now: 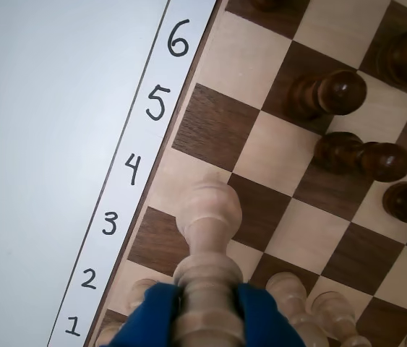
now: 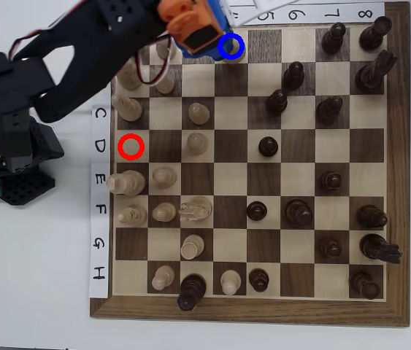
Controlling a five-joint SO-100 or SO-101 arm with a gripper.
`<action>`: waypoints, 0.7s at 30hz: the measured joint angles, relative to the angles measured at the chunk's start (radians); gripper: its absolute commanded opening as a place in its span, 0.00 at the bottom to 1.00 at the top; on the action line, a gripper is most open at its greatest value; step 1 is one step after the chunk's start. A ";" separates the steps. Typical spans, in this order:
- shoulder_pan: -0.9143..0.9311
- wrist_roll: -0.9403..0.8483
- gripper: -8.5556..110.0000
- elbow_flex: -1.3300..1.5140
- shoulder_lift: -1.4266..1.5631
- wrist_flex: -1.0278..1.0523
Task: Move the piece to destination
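In the wrist view my gripper is shut on the piece, a pale tan wooden chess piece. Its blue fingers clamp the stem, and the rounded knob lies over the squares beside the numbers 3 and 4. In the overhead view the orange and blue gripper is at the board's top edge. The piece shows just inside and below the blue ring that marks the destination square. I cannot tell whether the base touches the board.
A red ring marks a square in row D at the left. Pale pieces stand nearby on the left half and dark pieces on the right. In the wrist view dark pieces are at upper right and a numbered paper strip borders the board.
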 measured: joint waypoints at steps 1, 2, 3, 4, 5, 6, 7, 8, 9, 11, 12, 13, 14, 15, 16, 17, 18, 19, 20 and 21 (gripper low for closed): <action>-0.003 0.000 0.07 -0.006 -0.005 0.000; -0.005 0.000 0.07 -0.012 -0.012 0.000; -0.009 0.000 0.07 -0.020 -0.020 0.000; -0.011 0.000 0.07 -0.025 -0.026 0.000; -0.014 0.000 0.07 -0.028 -0.034 0.000; -0.015 0.000 0.07 -0.032 -0.037 0.000; -0.017 0.000 0.07 -0.034 -0.043 0.000; -0.018 0.000 0.07 -0.035 -0.046 0.000; -0.018 0.000 0.07 -0.035 -0.054 0.000; -0.018 0.000 0.07 -0.035 -0.064 0.000; -0.018 0.000 0.07 -0.035 -0.069 0.000; -0.018 0.000 0.07 -0.035 -0.071 0.000; -0.018 0.000 0.07 -0.035 -0.072 0.000; -0.018 0.000 0.07 -0.035 -0.074 0.000; -0.018 0.000 0.07 -0.035 -0.077 0.000; -0.018 0.000 0.07 -0.035 -0.078 0.000; -0.018 0.000 0.07 -0.035 -0.083 0.000; -0.018 0.000 0.07 -0.035 -0.086 0.000; -0.018 0.000 0.07 -0.035 -0.087 0.000; -0.018 0.000 0.07 -0.038 -0.091 0.000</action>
